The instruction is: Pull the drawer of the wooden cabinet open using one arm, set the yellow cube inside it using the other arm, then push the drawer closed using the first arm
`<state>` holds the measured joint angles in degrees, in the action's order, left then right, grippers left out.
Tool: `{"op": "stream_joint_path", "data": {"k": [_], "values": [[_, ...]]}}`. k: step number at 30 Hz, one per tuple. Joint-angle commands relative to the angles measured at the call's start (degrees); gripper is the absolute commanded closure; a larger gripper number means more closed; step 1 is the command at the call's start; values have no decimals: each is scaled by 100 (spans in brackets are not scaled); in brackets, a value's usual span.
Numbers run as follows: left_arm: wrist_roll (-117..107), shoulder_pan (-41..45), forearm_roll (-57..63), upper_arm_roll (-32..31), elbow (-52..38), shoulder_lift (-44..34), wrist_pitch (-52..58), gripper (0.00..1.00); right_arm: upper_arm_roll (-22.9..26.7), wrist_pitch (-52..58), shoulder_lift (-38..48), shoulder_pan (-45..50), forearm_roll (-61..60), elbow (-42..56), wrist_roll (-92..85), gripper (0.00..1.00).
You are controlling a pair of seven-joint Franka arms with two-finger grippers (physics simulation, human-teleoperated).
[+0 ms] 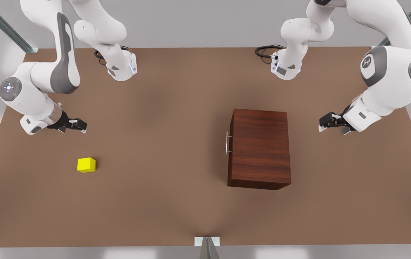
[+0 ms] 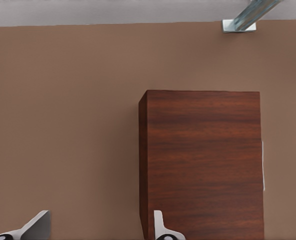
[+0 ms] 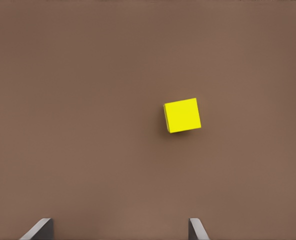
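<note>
The wooden cabinet [image 1: 259,148] stands right of the table's middle in the front view, and its drawer is shut flush. The drawer's silver handle [image 1: 228,143] faces the front view's left. My left gripper [image 1: 326,123] hovers open to the right of the cabinet, on the side away from the handle. In the left wrist view the cabinet is mostly to the right of its fingertips [image 2: 160,227]. The yellow cube [image 1: 86,165] lies on the table at the front view's left. My right gripper [image 1: 77,125] hangs open just behind it, empty. The right wrist view has the cube [image 3: 182,115] ahead of the fingertips [image 3: 197,229].
The brown table [image 1: 162,108] stretches wide between the cube and the cabinet. A small metal bracket [image 1: 207,241] sits at the table's near edge. Black cables [image 1: 265,52] lie by the arm bases at the back.
</note>
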<state>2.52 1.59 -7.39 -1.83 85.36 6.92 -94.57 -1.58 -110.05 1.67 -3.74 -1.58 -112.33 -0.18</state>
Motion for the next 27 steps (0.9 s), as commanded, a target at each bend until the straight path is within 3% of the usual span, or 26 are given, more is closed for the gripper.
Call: {"op": "stream_joint_path", "data": {"k": [1, 4, 7, 9, 12, 14, 23, 27], "values": [[170, -1, 1, -10, -28, -6, -149, 0, 0, -105, -27, -171, 9, 9, 9, 0], [-111, 227, 18, -36, -28, 126, -105, 0, 9, 106, -167, -197, -26, 237, 377, 0], [-1885, 1334, 300, -45, 104, 170, 255, 0, 53, 106, -387, -206, -18, 308, 3417, 0], [-2572, 2336, 818, -36, 16, 486, 299, 0, 88, 98, -396, -329, -35, 299, 4411, 0], [-3582, 3110, 862, -36, -414, 1136, 220, 0, 106, -526, -607, -549, -70, 238, 5634, 0], [-4286, 3470, 958, -36, -458, 1593, -448, 0, 97, -685, -765, -654, -79, 238, 5863, 0], [-5965, 4121, 1978, -19, -1126, 2903, -1195, 0, 79, -2495, -1380, -654, -18, -518, 7489, 0], [-5789, 4130, 2541, -19, -1267, 3237, -1309, 0, 79, -2610, -1819, -628, 44, -422, 7744, 0]]}}
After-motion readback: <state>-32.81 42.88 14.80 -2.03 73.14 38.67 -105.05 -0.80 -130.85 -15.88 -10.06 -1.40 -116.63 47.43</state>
